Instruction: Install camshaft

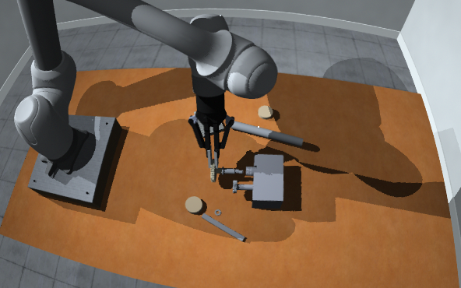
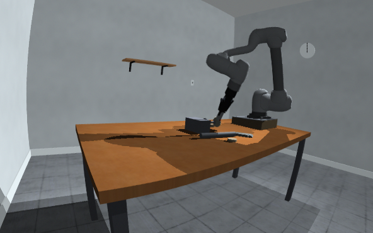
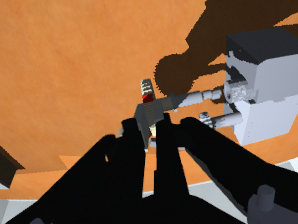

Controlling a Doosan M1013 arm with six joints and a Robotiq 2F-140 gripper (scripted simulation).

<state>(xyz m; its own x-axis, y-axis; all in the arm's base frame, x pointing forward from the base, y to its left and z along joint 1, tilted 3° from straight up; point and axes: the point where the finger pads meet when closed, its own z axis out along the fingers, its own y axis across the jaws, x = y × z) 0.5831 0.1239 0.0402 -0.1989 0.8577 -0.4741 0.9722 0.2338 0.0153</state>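
Gripper clenched on camshaft at its big gear, shaft level and reaching toward case front, small gear just beside, case upright on table, rod behind.

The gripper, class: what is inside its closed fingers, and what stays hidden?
The gripper is shut on the camshaft's big gear, whose shaft reaches toward the engine case. A red mark shows on the gear's rim; the fingers cover its clamped faces.
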